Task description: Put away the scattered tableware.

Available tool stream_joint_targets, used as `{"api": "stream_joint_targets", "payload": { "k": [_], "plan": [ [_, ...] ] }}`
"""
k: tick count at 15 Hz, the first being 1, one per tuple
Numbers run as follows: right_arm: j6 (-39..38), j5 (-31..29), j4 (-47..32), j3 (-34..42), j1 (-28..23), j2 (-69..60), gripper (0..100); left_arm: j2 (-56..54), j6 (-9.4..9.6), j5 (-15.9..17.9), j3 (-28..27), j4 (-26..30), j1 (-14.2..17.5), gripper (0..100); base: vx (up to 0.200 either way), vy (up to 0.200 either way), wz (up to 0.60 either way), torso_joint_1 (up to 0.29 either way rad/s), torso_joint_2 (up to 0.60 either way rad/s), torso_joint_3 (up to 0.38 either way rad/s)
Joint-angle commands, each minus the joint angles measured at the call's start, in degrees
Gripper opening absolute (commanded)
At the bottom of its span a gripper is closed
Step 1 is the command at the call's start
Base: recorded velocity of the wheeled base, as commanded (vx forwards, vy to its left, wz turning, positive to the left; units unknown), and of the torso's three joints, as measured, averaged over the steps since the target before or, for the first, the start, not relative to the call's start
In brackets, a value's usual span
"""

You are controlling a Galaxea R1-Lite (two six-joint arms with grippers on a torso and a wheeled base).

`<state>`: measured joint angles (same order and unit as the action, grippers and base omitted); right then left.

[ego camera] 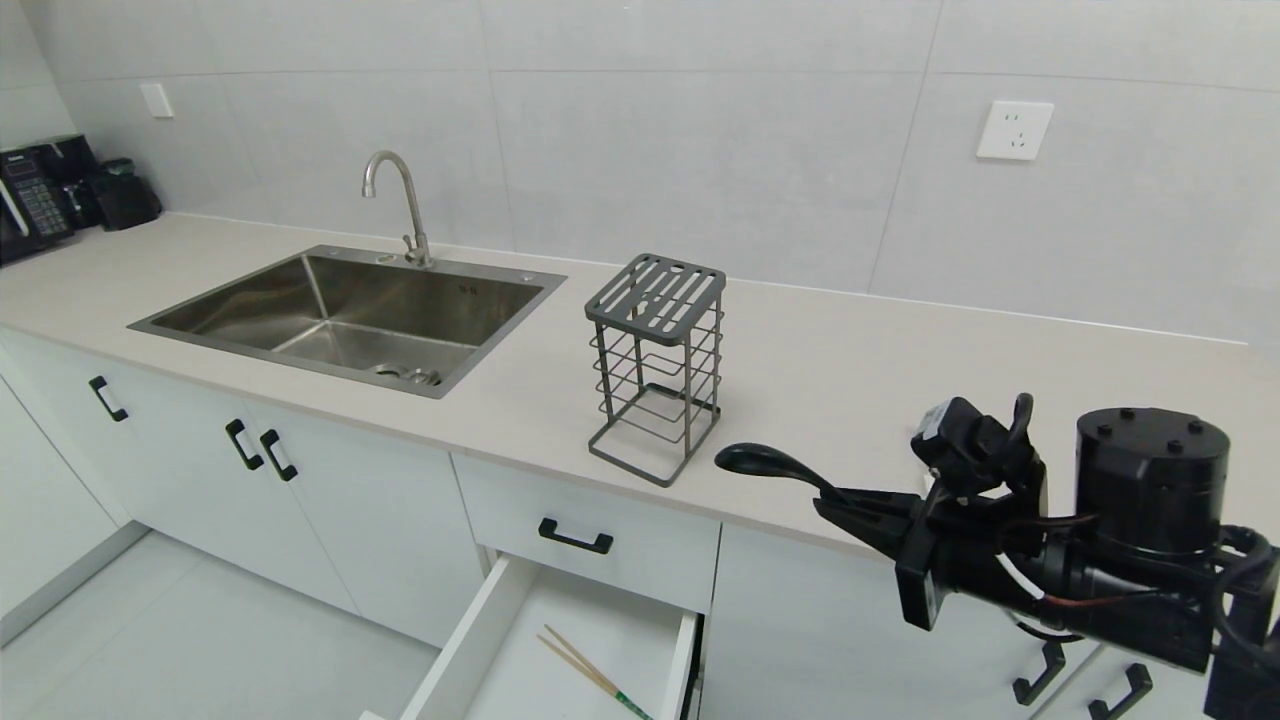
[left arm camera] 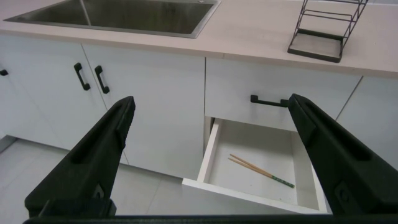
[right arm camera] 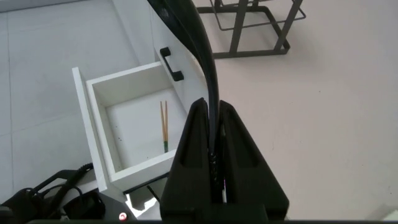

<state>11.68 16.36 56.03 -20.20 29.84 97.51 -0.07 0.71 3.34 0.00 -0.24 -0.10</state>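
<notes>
My right gripper (ego camera: pixel 850 503) is shut on the handle of a black spoon (ego camera: pixel 768 461), held level just above the counter's front edge, right of the wire rack. In the right wrist view the spoon (right arm camera: pixel 205 68) runs out from between the closed fingers (right arm camera: pixel 189 143), past the open drawer (right arm camera: pixel 96 127). That white drawer (ego camera: pixel 470 640) is pulled out below the counter and holds a pair of wooden chopsticks (ego camera: pixel 590 672). My left gripper (left arm camera: pixel 211 102) hangs open in front of the cabinets, with the drawer (left arm camera: pixel 208 158) and its chopsticks (left arm camera: pixel 261 172) seen between its fingers.
A grey wire cutlery rack (ego camera: pixel 655 365) stands on the beige counter (ego camera: pixel 850 370) near the front edge. A steel sink (ego camera: pixel 340 310) with a faucet (ego camera: pixel 400 200) lies to the left. Black appliances (ego camera: pixel 60 190) sit at the far left.
</notes>
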Motion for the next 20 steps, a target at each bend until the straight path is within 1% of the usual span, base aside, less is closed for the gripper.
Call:
{"api": "stream_joint_targets", "payload": {
  "k": [1, 4, 10, 12, 13, 16, 17, 19, 20],
  "plan": [
    [0.01, 0.08, 0.13, -0.28, 0.83, -0.66, 0, 0.07, 0.0, 0.0, 0.0, -0.02, 0.01, 100, 0.0, 0.0, 0.0, 0.0, 0.0, 0.0],
    [-0.08, 0.25, 0.13, -1.16, 4.17, -0.66, 0, 0.07, 0.0, 0.0, 0.0, -0.02, 0.01, 100, 0.0, 0.0, 0.0, 0.0, 0.0, 0.0],
    [0.01, 0.6, 0.22, -2.04, 5.67, -0.66, 0, 0.07, 0.0, 0.0, 0.0, -0.02, 0.01, 100, 0.0, 0.0, 0.0, 0.0, 0.0, 0.0],
    [-0.08, 1.13, 0.31, -2.48, 7.86, -0.57, 0, 0.07, 0.0, 0.0, 0.0, -0.02, 0.01, 100, 0.0, 0.0, 0.0, 0.0, 0.0, 0.0],
    [0.1, 2.19, 0.22, -3.71, 9.44, -0.04, 0, 0.07, 0.0, 0.0, 0.0, -0.02, 0.01, 100, 0.0, 0.0, 0.0, 0.0, 0.0, 0.0],
    [-0.16, 2.19, 0.57, -6.61, 10.15, 3.21, 0, 0.07, 0.0, 0.0, 0.0, -0.02, 0.01, 100, 0.0, 0.0, 0.0, 0.0, 0.0, 0.0],
    [-0.16, 2.19, 0.75, -8.72, 11.2, 4.88, 0, 0.07, 0.0, 0.0, 0.0, -0.02, 0.01, 100, 0.0, 0.0, 0.0, 0.0, 0.0, 0.0],
    [-1.13, 1.48, 1.63, -12.5, 14.37, 8.92, 0, 0.07, 0.0, 0.0, 0.0, -0.02, 0.01, 100, 0.0, 0.0, 0.0, 0.0, 0.0, 0.0],
    [-2.89, 0.95, 2.24, -13.99, 16.48, 11.12, 0, 0.07, 0.0, 0.0, 0.0, -0.02, 0.01, 100, 0.0, 0.0, 0.0, 0.0, 0.0, 0.0]
  ]
}}
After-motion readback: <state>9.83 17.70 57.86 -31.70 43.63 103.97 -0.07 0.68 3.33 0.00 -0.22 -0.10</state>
